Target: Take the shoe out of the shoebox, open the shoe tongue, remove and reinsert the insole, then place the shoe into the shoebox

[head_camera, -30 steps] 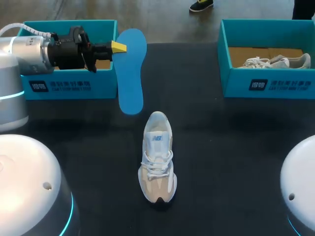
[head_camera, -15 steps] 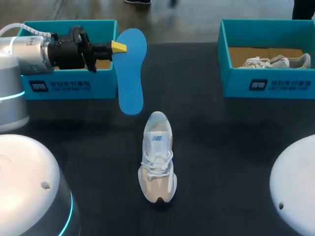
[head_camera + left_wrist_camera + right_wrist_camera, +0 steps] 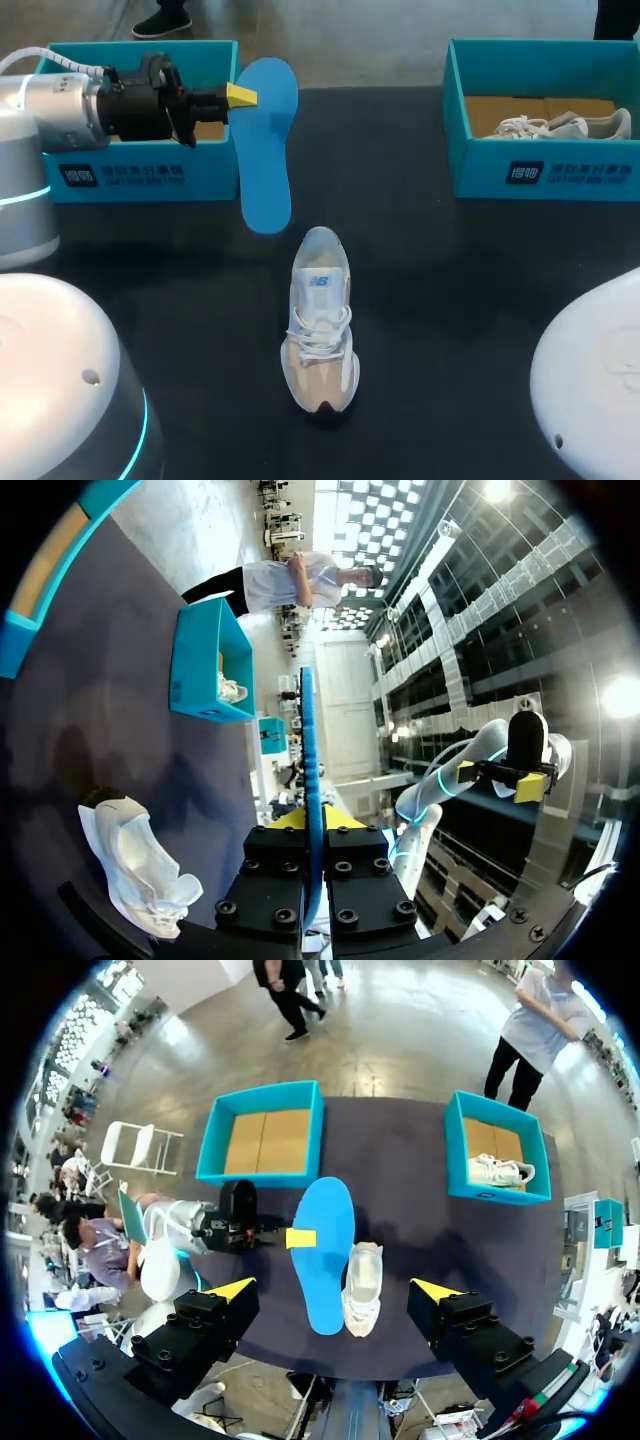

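While your left tool is pinching the blue insole from the side, near its broad forefoot end, it is sitting in the upper left of the head view, just in front of the left shoebox. The insole is hanging off the desk with its flat face turned up. Its long axis is running up and down the frame, with the forefoot crossing the desk's far edge and the narrow heel pointing down toward the shoe. In the left wrist view the insole is showing edge-on between the fingers.

The shoe is standing upright in the middle of the frame, apart from the insole and from both boxes. Its long axis is also running up and down, with the heel toward the insole and the beige toe pointing at the lower edge. A wide band of dark desk is lying on either side of it.

The right shoebox is sitting at the upper right against the far edge, holding a second shoe. Your right tool is hanging high above the desk with its fingers spread wide, gripping nothing. Your right arm is filling the lower right corner.
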`<state>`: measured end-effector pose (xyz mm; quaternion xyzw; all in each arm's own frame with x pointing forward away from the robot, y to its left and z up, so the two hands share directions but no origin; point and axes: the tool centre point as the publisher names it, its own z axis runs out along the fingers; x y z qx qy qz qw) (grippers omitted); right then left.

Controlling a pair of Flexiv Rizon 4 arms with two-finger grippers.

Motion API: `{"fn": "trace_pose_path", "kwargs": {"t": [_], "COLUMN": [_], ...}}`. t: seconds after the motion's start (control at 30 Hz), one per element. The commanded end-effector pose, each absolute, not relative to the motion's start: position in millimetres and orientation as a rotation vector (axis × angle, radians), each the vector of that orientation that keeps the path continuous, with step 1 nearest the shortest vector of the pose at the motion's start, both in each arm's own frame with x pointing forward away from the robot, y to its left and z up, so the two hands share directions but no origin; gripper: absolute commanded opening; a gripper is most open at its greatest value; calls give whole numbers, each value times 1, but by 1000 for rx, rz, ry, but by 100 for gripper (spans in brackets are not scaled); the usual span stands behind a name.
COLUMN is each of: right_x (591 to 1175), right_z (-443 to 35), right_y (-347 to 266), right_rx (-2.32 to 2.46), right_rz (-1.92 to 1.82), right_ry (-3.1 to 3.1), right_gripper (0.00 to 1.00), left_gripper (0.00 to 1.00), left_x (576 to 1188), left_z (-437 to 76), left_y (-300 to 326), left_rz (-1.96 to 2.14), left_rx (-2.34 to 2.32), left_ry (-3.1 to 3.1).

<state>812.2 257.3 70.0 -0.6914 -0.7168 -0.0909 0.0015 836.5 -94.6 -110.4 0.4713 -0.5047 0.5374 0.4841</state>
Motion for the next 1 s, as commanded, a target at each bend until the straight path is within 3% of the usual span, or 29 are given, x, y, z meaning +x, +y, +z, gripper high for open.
{"fn": "trace_pose_path", "kwargs": {"t": [0.03, 0.6, 1.0], "right_x": [807, 811, 806], "right_z": [72, 45, 48], "right_y": [272, 316, 308], "right_rx": [-2327, -2341, -2309], "right_rz": [-60, -8, -148], "right_ry": [-2362, -2414, -2358], "right_gripper": [100, 100, 100], "left_gripper": [0, 0, 0], "left_x": [835, 835, 835], "left_z": [-110, -110, -110], "left_y": [-94, -94, -94], "left_rz": [1308, 1308, 1308], "left_rx": [1152, 1152, 1152], "left_ry": [-1231, -1231, -1231]}}
